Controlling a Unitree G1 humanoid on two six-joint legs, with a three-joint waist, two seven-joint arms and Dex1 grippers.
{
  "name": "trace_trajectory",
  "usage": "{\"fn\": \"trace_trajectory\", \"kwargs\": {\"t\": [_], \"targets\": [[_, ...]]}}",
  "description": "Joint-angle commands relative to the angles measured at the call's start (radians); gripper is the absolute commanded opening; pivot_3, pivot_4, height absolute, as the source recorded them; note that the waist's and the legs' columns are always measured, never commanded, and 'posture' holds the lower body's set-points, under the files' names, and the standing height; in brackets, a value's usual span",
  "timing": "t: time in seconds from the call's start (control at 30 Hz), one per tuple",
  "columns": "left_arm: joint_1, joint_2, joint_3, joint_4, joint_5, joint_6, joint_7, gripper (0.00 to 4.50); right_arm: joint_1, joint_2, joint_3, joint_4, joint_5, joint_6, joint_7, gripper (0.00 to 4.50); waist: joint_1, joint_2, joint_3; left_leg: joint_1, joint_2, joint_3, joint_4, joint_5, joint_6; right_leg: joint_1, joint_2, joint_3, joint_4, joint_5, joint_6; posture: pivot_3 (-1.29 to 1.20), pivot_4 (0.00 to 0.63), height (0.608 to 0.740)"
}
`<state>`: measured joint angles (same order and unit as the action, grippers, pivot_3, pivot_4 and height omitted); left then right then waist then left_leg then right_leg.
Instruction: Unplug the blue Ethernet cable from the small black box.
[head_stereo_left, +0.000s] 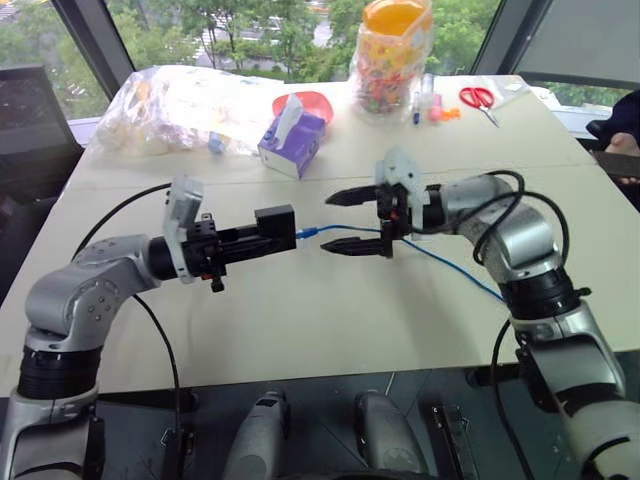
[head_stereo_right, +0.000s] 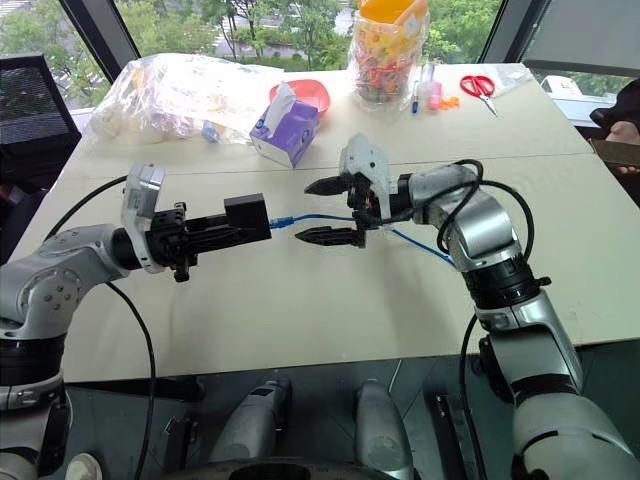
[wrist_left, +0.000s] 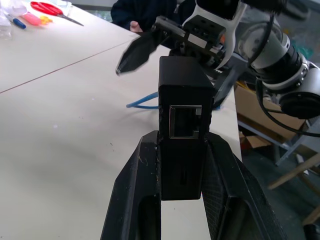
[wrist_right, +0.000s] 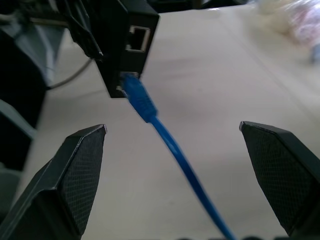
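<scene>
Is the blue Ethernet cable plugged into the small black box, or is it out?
Plugged in: the blue Ethernet cable ends with its connector seated in a port of the small black box; another port beside it is empty.

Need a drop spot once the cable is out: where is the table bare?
Bare: the near table under both grippers. Crowded: the far edge, with plastic bag, tissue box, candy jar and scissors.
</scene>
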<state>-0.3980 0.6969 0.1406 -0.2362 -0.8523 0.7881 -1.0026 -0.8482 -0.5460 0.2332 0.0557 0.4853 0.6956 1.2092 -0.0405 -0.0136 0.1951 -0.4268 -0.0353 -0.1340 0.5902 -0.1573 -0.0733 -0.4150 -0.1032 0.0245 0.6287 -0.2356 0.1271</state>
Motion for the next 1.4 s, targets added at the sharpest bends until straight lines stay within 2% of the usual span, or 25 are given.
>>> {"fn": "trace_trajectory", "kwargs": {"t": [0.03,0.07,0.1,0.17,0.73,0.83,0.9,1.4], "targets": [[-0.021,0.012,0.033,-0.009,-0.021,-0.005,-0.011,0.49,-0.037,0.019,-0.017,-0.015,0.051,0.074,0.023,4.46,0.0,0.0,0.0,0.0,0.0,0.0,0.0,0.0,0.0,0.0,0.0,0.0,0.0,0.0,0.0,0.0,0.15,0.728],[-0.021,0.012,0.035,-0.01,-0.022,-0.005,-0.008,0.49,-0.039,0.023,-0.018,-0.016,0.053,0.081,0.025,3.95,-0.001,0.0,0.0,0.0,0.0,0.0,-0.001,0.0,0.0,-0.001,0.0,0.0,-0.001,0.0,0.0,0.0,0.15,0.728],[-0.022,0.011,0.038,-0.009,-0.024,-0.004,-0.005,0.49,-0.044,0.025,-0.016,-0.017,0.054,0.089,0.029,3.65,-0.001,0.0,0.0,-0.001,0.0,0.0,-0.001,0.0,0.0,-0.001,0.0,0.0,0.0,0.0,0.0,0.0,0.15,0.728],[-0.023,0.009,0.045,-0.011,-0.031,-0.001,0.0,0.49,-0.052,0.028,-0.006,-0.019,0.048,0.102,0.031,2.65,-0.001,0.0,0.0,-0.002,0.0,0.001,-0.001,0.0,0.0,-0.003,0.0,0.0,0.0,0.0,0.0,0.0,0.15,0.728],[-0.009,0.011,0.031,-0.036,-0.026,-0.004,0.004,0.49,-0.086,0.091,0.015,-0.012,0.044,0.151,0.034,2.65,-0.003,0.0,0.0,-0.002,0.0,0.001,-0.003,0.0,0.0,-0.004,0.0,0.0,0.0,0.0,0.0,0.0,0.15,0.728],[-0.005,0.01,0.029,-0.039,-0.025,-0.004,0.005,0.49,-0.085,0.091,0.017,-0.011,0.041,0.149,0.036,1.76,-0.003,0.0,0.0,-0.002,0.0,0.001,-0.003,0.0,0.0,-0.005,0.0,0.0,0.0,0.0,0.0,0.0,0.15,0.728],[-0.004,0.009,0.027,-0.04,-0.023,-0.004,0.004,0.49,-0.086,0.09,0.019,-0.009,0.04,0.15,0.038,0.85,-0.003,0.0,0.0,-0.002,0.0,0.001,-0.003,0.0,0.0,-0.005,0.0,0.0,0.0,0.0,0.0,0.0,0.15,0.728],[0.014,0.033,0.015,-0.054,-0.006,-0.012,-0.029,0.49,-0.107,0.062,0.028,-0.01,0.054,0.18,0.089,0.85,-0.003,0.0,0.0,-0.002,0.0,0.001,-0.004,0.0,0.0,-0.005,0.0,0.0,0.0,0.0,0.0,0.0,0.15,0.728]]}}
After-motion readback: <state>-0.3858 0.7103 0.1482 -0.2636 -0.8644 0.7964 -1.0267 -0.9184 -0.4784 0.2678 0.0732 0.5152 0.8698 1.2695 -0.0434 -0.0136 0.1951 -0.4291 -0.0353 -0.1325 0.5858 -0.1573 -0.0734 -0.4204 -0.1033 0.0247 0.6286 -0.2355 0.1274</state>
